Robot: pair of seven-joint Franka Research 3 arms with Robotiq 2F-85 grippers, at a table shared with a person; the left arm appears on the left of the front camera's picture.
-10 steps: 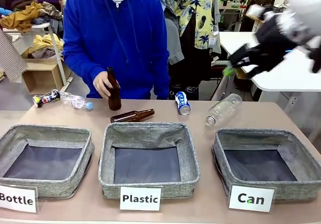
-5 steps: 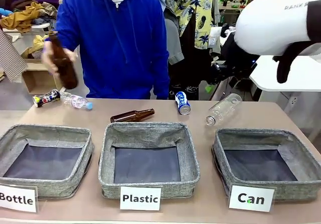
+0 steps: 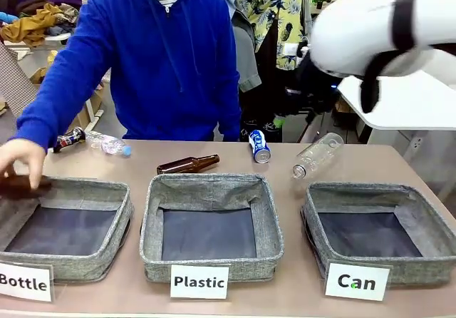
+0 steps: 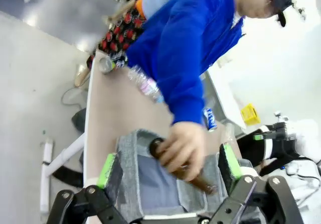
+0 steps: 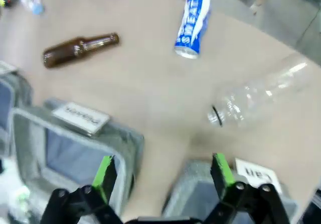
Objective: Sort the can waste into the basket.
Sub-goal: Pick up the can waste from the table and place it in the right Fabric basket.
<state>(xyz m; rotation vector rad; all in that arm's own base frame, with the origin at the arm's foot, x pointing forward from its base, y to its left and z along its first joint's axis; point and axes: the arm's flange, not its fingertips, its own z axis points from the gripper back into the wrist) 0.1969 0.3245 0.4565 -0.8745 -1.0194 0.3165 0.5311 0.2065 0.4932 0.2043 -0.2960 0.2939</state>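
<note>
The dented blue-and-white can [image 3: 259,147] lies on the table behind the baskets, also at the top of the right wrist view [image 5: 192,25]. The dark can [image 3: 68,139] lies at the far left, beside a clear bottle. The grey "Can" basket [image 3: 360,189] stands front right; its card [image 5: 253,173] peeks in by my right fingers. My right gripper [image 5: 163,174] is open, high over the table between the "Plastic" and "Can" baskets, and blurred in the front view [image 3: 299,97]. My left gripper [image 4: 168,166] is open above the left basket.
A person's hand [image 3: 20,160] holds a brown bottle [image 3: 21,185] at the "Bottle" basket [image 3: 71,186]. Another brown bottle [image 3: 187,164] lies behind the "Plastic" basket [image 3: 210,182]. Clear plastic bottles lie at far left [image 3: 107,145] and behind the "Can" basket [image 3: 317,154].
The person lifted the standing brown bottle and carried it left and down to the "Bottle" basket. My right arm swung left across the upper right of the front view.
</note>
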